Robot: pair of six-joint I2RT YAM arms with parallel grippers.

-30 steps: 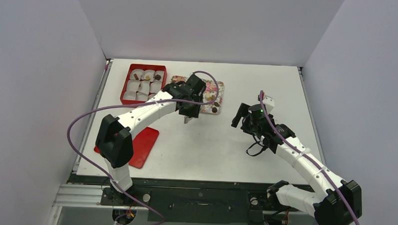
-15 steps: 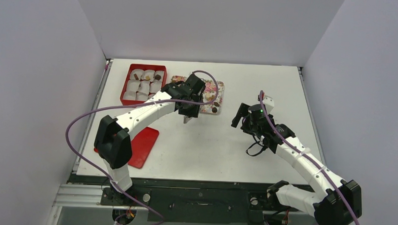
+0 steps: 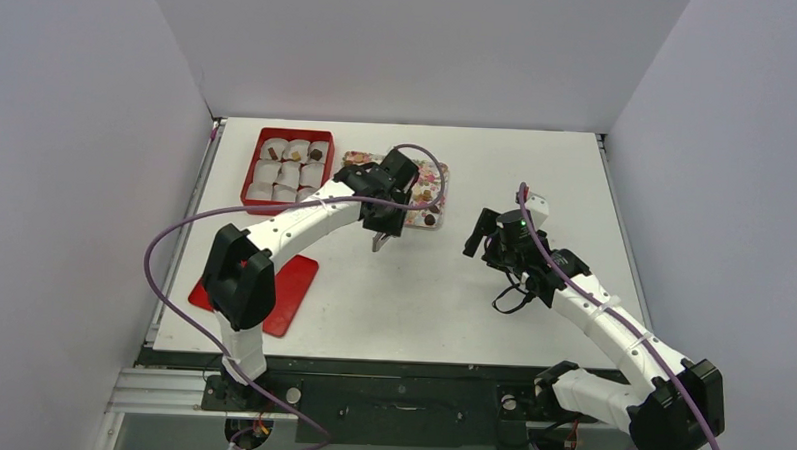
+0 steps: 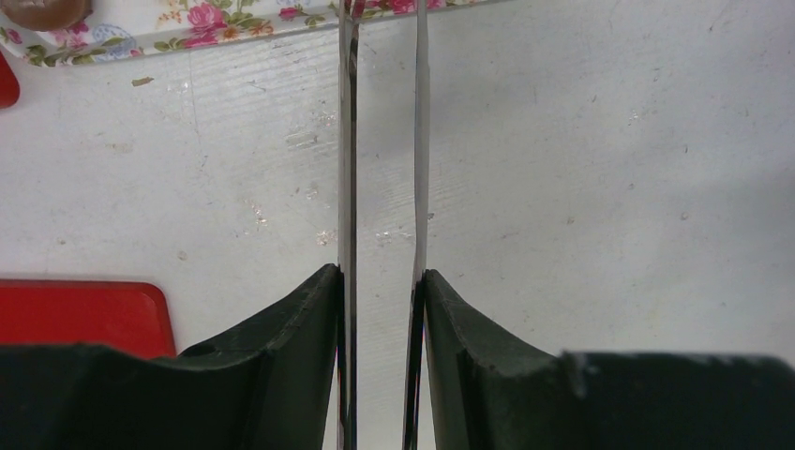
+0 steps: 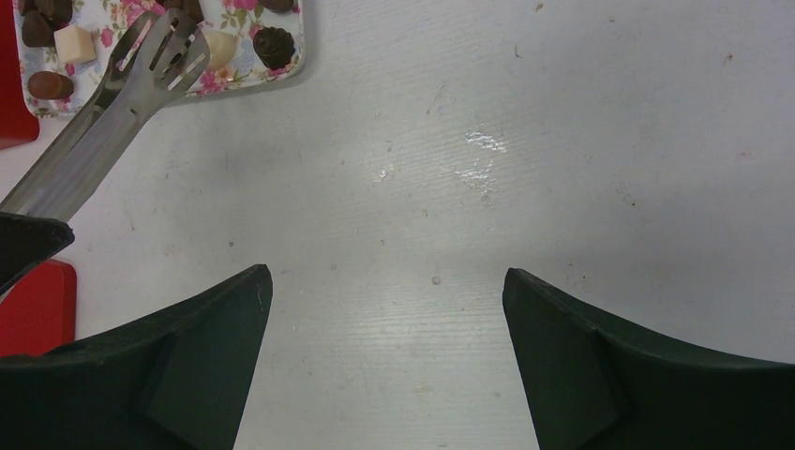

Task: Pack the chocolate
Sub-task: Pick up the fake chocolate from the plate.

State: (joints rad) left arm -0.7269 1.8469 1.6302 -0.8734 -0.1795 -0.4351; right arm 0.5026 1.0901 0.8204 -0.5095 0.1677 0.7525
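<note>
The left pincer [image 4: 380, 275] clamps one pair of steel tongs [image 5: 94, 141], shifted slightly right since before, tips by the single floral tray [image 5: 244, 67] near the white surface's [image 5: 562, 141] far edge, which carries at least six chocolate pieces [image 5: 274, 44]. The right pincer [image 5: 386, 274] gapes empty, unmoved.

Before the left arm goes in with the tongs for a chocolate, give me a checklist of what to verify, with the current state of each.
1. Grip on the tongs: ok, the left gripper presses on both blades.
2. Tong tips empty: cannot tell, they overlap in the right wrist view.
3. Supply: ok, several pieces of chocolate lie on the tray.
4. Path clear: ok, the right gripper is open over the table, off the tray.
5. Free cups in the red box: ok, several show no piece.
</note>
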